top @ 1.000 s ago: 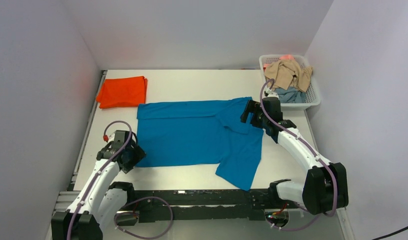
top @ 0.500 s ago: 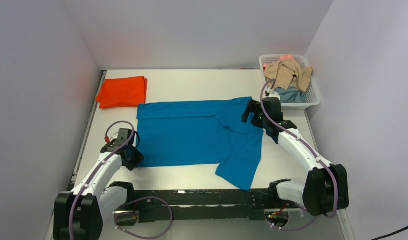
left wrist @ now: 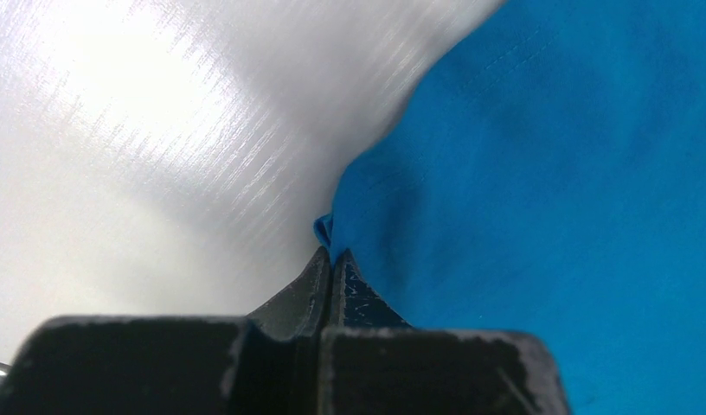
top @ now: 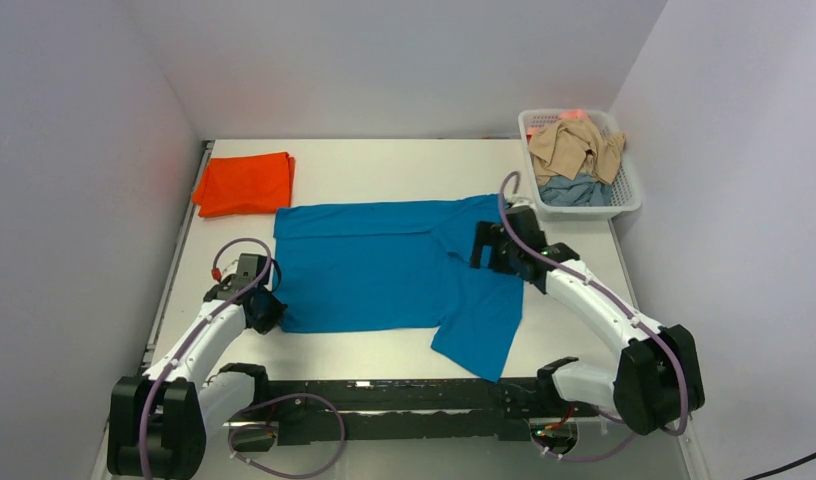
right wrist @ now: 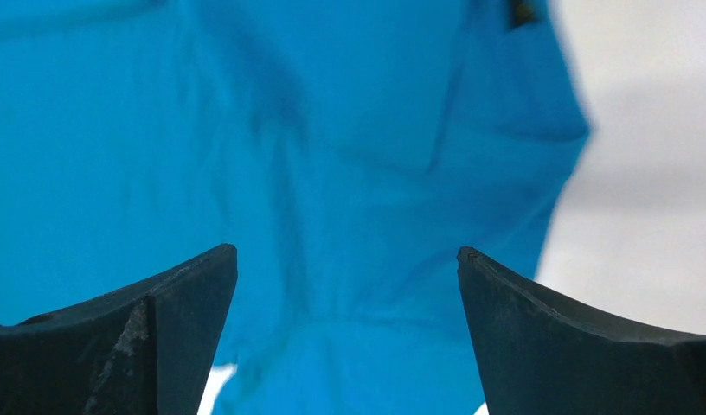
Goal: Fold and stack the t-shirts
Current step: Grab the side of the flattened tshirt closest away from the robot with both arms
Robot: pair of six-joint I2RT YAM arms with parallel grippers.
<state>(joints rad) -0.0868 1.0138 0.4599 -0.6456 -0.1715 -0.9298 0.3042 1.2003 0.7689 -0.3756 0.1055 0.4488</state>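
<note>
**Teal shirt pinched at one corner, the other claw gripping nothing**

The teal-blue t-shirt (top: 384,265) lay spread flat across the middle of the table (top: 384,165), with one sleeve trailing toward the near edge. The orange-red t-shirt (top: 244,183) sat folded at the far left corner. The left claw (left wrist: 332,259) was clamped on a small nip of the teal shirt's near left edge. The right claw (right wrist: 347,255) hung with its fingers wide apart over the shirt's right shoulder area, holding nothing. So slight a pinch could probably slip free. A pull from the left alone would likely drag and bunch the cloth rather than fold it.
</note>
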